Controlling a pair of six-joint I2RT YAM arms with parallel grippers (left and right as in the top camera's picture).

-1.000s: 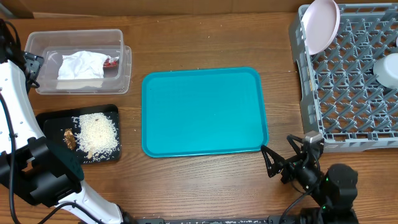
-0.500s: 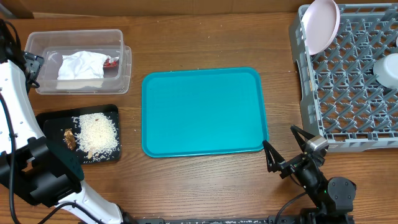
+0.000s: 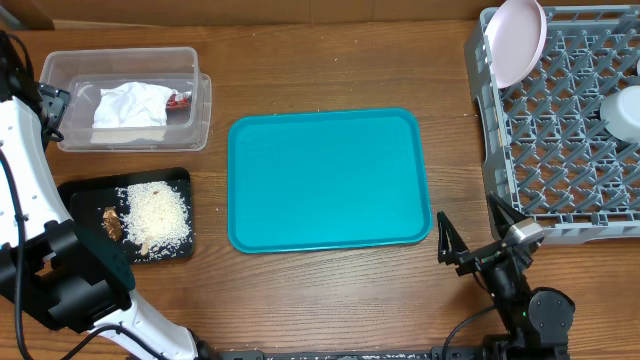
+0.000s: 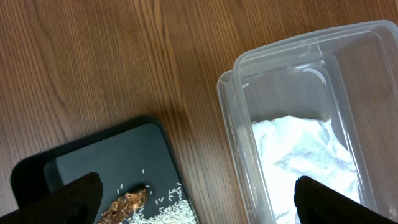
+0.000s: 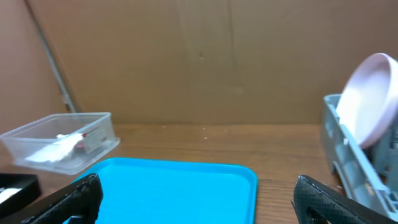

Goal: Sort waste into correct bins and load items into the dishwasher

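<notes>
The clear tub (image 3: 60, 100) at the far left holds the crumpled white napkin (image 3: 128, 105) and the red-and-white wrapper (image 3: 180, 99). The black tray (image 3: 90, 190) in front of it holds rice (image 3: 158, 215) and a brown lump (image 3: 112, 223). The grey dish rack (image 3: 560, 130) at the right holds a large plate (image 3: 515, 38) standing on edge and a white bowl (image 3: 622, 112). My right gripper (image 3: 478, 240) is open and empty near the table's front edge, right of the teal tray. My left gripper (image 4: 196, 198) is open and empty above the gap between tub (image 4: 292, 112) and black tray (image 4: 112, 162). Chopsticks, small plate and cup are not visible.
The teal serving tray (image 3: 325, 180) lies bare in the middle of the table; it also shows in the right wrist view (image 5: 174, 186). A brown cardboard wall (image 5: 199, 56) stands behind the table. The left arm's white body fills the front left corner.
My right gripper has moved right and slightly away from the front edge, staying open and empty. The left arm and all objects have not moved.
</notes>
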